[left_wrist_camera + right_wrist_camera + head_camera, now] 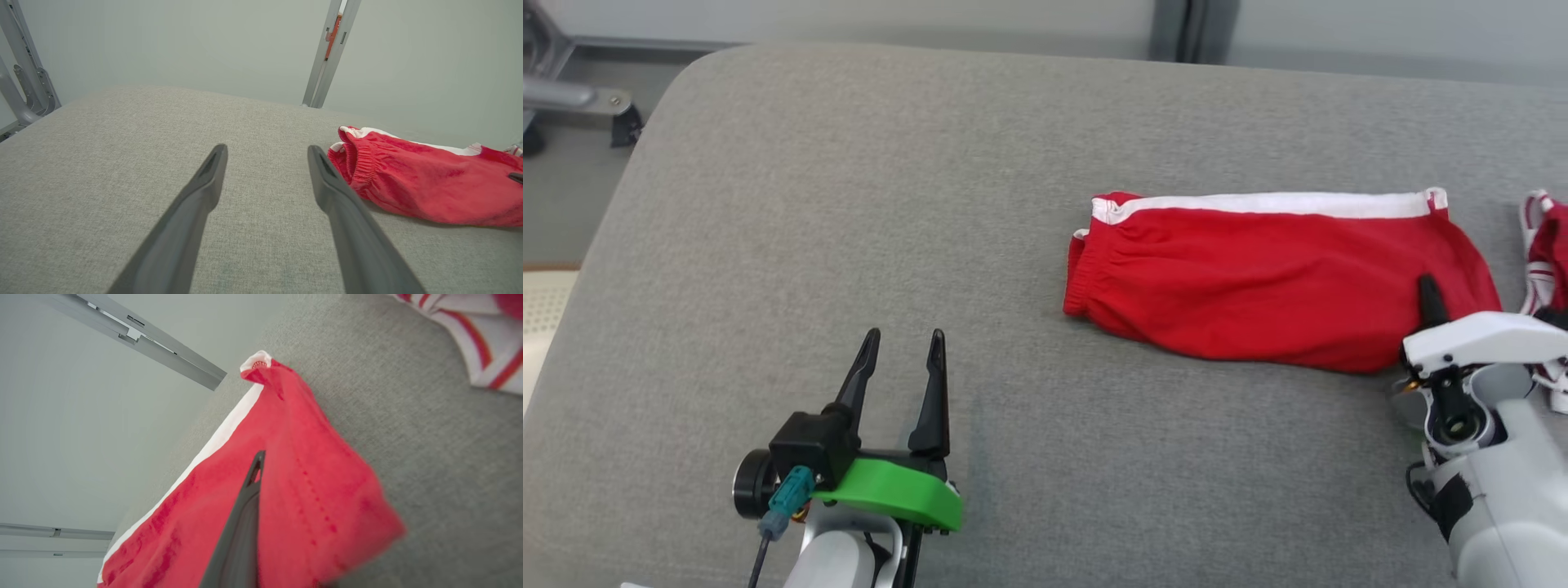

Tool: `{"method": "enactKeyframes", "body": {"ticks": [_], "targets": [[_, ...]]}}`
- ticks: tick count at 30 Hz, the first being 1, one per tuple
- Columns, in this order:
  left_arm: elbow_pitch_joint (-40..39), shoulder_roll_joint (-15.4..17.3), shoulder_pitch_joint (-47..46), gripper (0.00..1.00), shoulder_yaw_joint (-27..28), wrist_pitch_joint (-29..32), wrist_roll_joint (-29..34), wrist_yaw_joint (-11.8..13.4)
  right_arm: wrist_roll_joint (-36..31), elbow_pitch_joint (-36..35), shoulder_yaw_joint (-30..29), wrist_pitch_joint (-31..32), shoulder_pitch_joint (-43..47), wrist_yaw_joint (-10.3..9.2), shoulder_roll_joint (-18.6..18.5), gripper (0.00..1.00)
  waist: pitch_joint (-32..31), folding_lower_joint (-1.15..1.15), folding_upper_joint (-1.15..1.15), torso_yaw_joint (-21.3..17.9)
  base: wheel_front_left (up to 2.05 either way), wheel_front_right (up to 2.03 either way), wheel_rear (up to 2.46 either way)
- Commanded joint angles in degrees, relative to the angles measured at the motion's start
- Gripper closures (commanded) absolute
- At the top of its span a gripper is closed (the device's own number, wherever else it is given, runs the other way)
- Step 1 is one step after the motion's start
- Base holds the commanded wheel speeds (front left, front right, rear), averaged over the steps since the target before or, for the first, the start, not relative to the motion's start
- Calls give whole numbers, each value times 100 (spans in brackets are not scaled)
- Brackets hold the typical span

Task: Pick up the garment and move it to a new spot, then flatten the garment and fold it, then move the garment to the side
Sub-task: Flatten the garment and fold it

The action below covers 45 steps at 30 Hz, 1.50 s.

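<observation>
At the lower left of the head view, the left pincer hangs over bare grey fabric, its two dark fingers spread wide with nothing between them. Its own wrist view shows the same: the left pincer gapes above the grey fabric-covered worktop, and the red cloth lies off to its right, near one finger but apart from it.

Right of centre lies the garment, a pair of red shorts resting flat and doubled over on the worktop. A white band runs along its far edge, and its gathered elastic waist forms the left end.

At the garment's right end, the right pincer has its fingers pressed together on the red cloth. In the right wrist view the right pincer reads as a single dark blade, with the garment bunched on either side of it.

Further right, at the edge of the worktop, lies a second piece of clothing, red with white stripes, close to the shorts.
</observation>
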Motion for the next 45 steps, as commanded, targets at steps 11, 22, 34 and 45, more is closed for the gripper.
{"method": "enactKeyframes", "body": {"ticks": [11, 22, 34, 45], "targets": [[53, 17, 130, 0, 42, 0, 114, -129, -150, -225, -303, -183, 432, 0, 152, 100, -343, 0, 0, -385, 0, 0, 0], [169, 17, 252, 0, -8, 0, 167, -177, -409, -560, 71, -280, 194, -1, 326, 100, -460, 0, 0, -152, 0, 0, 0], [208, 17, 366, 0, -72, 0, 96, -141, 61, -1530, 1024, -224, 466, 0, 575, 100, -636, 0, 0, 247, 0, 0, 0], [187, 17, 416, 0, -18, 0, 76, -110, 184, -1468, 1741, -133, 625, 0, 604, 100, -616, 0, 0, 585, 0, 0, 0]]}}
